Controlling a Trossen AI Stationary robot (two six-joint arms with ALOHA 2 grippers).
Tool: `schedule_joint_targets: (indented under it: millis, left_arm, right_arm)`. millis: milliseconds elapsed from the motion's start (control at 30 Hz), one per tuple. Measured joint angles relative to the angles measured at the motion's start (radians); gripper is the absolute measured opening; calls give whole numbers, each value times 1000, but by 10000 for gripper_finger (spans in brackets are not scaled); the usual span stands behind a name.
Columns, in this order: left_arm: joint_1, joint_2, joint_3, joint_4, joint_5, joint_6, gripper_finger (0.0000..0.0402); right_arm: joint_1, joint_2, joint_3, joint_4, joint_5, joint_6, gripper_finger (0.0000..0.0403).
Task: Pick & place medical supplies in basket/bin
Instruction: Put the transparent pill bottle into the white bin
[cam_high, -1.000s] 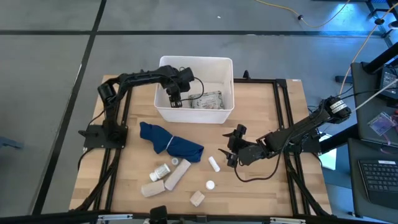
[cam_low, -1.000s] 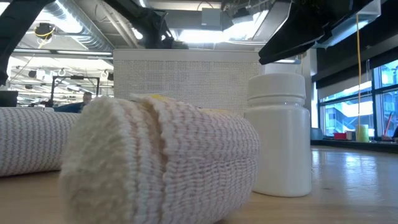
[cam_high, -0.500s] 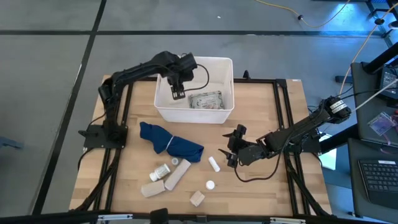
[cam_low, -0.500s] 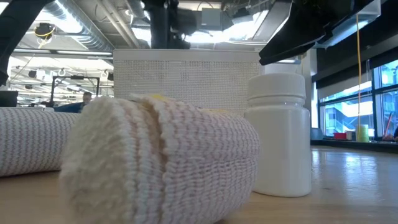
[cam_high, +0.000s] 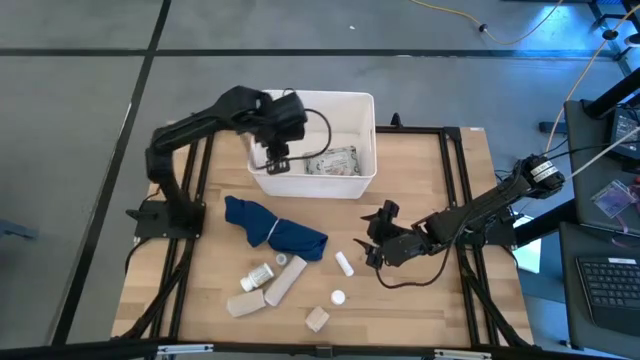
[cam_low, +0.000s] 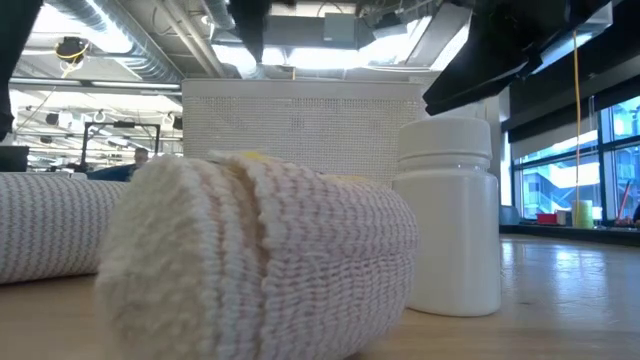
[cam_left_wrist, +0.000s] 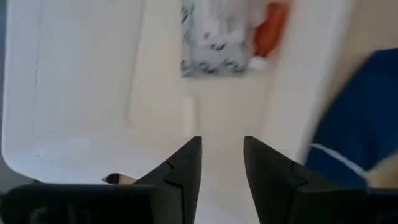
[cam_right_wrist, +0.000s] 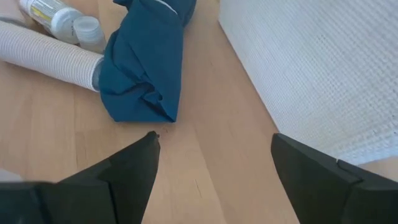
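White tub (cam_high: 362, 108) sits at the table's far side, and inside lies the grey packet (cam_high: 333, 163) with a white-capped orange vial (cam_left_wrist: 272, 30) touching it. Left gripper (cam_high: 274, 160) hangs over the tub's left half, fingers a narrow gap apart, nothing between them. Out on the wood, a blue cloth (cam_high: 275, 229), bandage rolls (cam_high: 285, 281) and white vials (cam_high: 344, 264) lie scattered. Right gripper (cam_high: 372, 240) waits near the cloth, jaws spread wide.
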Motion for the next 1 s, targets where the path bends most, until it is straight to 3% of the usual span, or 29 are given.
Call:
schedule_joint_targets:
  millis: [233,467,767,1000]
  left_arm:
    - [-197,-138,0,0,42,-162,107]
    - [-452,-155,0,0,50,-207,127]
    - [-685,-3,0,5,45,-323,178]
    - [-782,162,-1,2,45,-311,184]
  right_arm:
    - [0,0,0,-3,-1,25,307]
    - [0,0,0,-3,-16,26,307]
    - [0,0,0,-2,-24,53,307]
    - [0,0,0,-2,-25,52,307]
